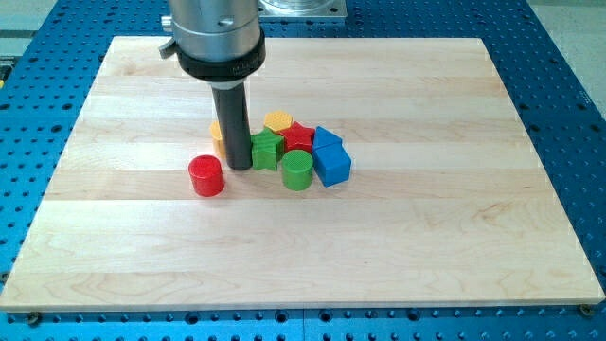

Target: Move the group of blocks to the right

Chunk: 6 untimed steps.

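A tight cluster of blocks sits near the board's middle: a green star-like block (pixel 266 150), a green cylinder (pixel 297 170), a red star-like block (pixel 299 135), a yellow block (pixel 279 120), a blue block (pixel 327 139) and a blue cube (pixel 332 164). An orange block (pixel 217 133) shows partly behind the rod. A red cylinder (pixel 205 176) stands apart at the cluster's left. My tip (pixel 239 168) rests on the board, touching the left side of the green star-like block, between it and the red cylinder.
The wooden board (pixel 114 256) lies on a blue perforated table (pixel 28 322). The arm's grey housing (pixel 213 33) hangs over the board's top left part.
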Tool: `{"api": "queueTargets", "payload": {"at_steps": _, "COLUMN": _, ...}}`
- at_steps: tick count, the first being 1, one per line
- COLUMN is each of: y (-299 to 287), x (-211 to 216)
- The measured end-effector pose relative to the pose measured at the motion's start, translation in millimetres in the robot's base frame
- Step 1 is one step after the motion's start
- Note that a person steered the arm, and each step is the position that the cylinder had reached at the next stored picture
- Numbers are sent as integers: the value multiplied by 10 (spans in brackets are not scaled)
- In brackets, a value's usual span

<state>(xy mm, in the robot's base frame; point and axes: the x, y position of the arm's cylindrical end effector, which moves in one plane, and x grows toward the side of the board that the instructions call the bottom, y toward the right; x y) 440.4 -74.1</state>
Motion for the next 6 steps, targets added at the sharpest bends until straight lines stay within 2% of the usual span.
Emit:
{"api": "queueTargets", "payload": {"at_steps": 1, "y": -22, "x": 55}}
{"api": "queueTargets", "payload": {"at_steps": 2, "y": -81, "x": -130}}
{"api": "queueTargets", "payload": {"at_steps": 3, "y": -316, "x": 182}}
{"api": "queueTargets", "payload": {"at_steps": 6, "y": -19, "x": -84}}
